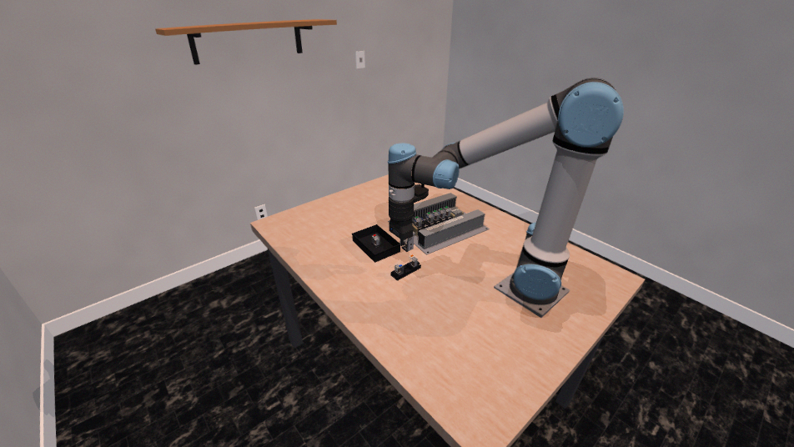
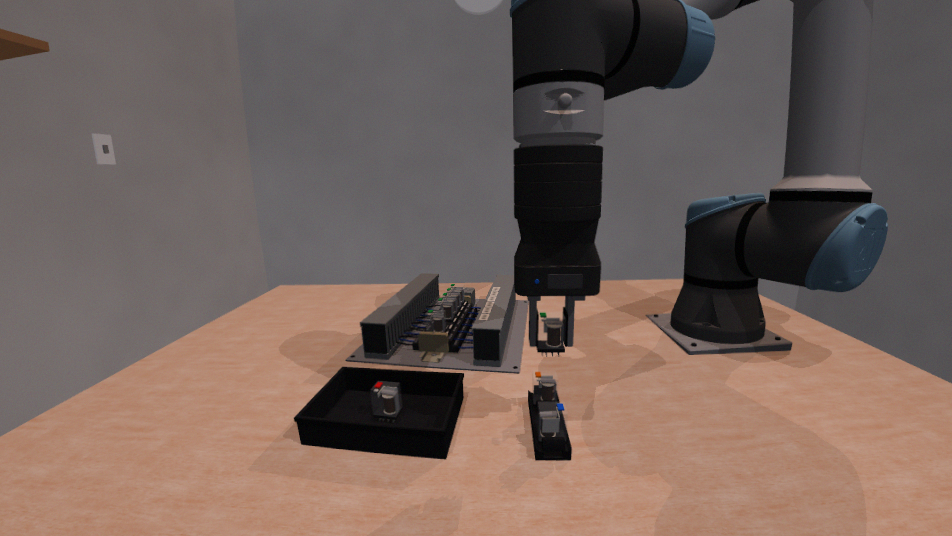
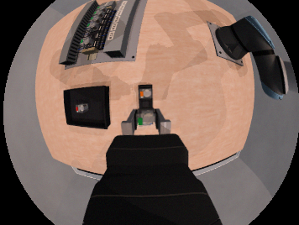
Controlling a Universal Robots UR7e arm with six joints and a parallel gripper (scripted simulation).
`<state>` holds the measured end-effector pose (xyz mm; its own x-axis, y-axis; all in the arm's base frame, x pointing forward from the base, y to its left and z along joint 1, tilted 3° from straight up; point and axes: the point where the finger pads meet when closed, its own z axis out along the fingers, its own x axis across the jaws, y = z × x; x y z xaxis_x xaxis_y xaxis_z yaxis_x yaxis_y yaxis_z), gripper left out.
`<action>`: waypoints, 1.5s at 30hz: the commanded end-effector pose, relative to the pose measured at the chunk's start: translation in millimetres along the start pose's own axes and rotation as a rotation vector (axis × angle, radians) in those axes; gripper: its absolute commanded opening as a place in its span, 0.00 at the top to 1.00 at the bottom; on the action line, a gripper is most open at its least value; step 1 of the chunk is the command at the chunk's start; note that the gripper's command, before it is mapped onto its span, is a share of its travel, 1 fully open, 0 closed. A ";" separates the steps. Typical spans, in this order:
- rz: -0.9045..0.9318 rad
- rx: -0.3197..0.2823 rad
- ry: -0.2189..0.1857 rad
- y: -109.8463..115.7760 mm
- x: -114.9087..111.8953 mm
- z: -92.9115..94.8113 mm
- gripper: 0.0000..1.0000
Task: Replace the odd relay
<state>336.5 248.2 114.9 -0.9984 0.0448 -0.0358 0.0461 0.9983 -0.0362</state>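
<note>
One relay with a green button (image 2: 551,329) is clamped between the fingers of your hand (image 2: 551,336), hanging upright above the surface (image 2: 699,432) just right of the centre of the exterior view, its blades pointing down and clear of the wood. Look at the wrist view and you see the green button at the left of the relay's top, between the two fingers.

Below and in front of the hand, the black spare holder (image 2: 552,442) lies on the surface with two relays in it: one with an orange button (image 2: 545,382) at the far end and one with a blue button (image 2: 550,416) nearer the camera.

Left of the holder you have the black tray (image 2: 336,432), and a relay with a red button (image 2: 385,398) stands inside it, near its middle.

Behind the tray, in the middle of the exterior view, the relay panel (image 2: 373,356) lies flat, with a row of green-buttoned relays (image 2: 451,304) between its two dark side blocks. You can see a tan end block at the near end of that row.
</note>
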 end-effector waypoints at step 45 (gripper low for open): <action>0.102 0.000 -0.001 -97.2 -68.9 1.7 1.00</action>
<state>399.2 149.4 118.7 -0.9882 0.1478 -0.0398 0.1491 0.9883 -0.0332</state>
